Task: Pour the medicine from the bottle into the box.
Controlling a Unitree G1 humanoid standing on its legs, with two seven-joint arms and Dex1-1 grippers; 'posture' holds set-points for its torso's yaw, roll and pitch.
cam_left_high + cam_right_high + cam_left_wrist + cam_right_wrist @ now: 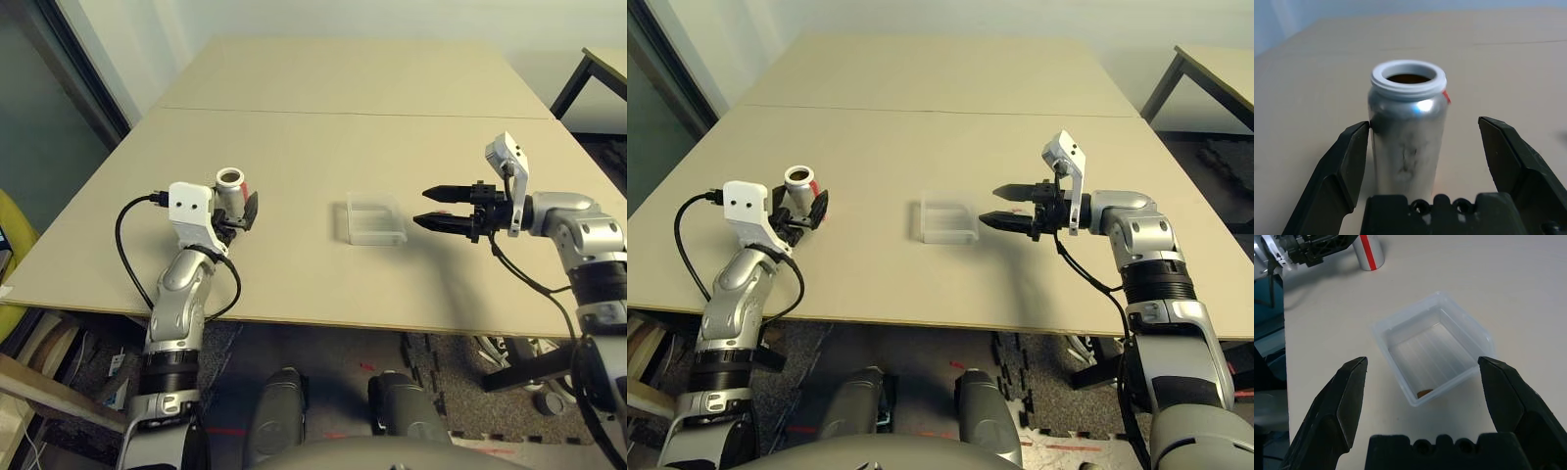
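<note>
The table [323, 147] bore the box [375, 220] mid-way and the uncapped bottle [1406, 132] upright between the left gripper's [1425, 161] wide, empty jaws. The right gripper [1422, 396] gaped, empty, beside the box; its wrist view revealed a brown pill [1424, 393] inside.

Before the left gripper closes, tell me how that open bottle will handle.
The bottle looks like smooth, shiny metal, so it is probably slick between the pads. It stands tall on a narrow base, so a one-sided nudge could tip it. Uncapped, it would likely spill if tilted.
</note>
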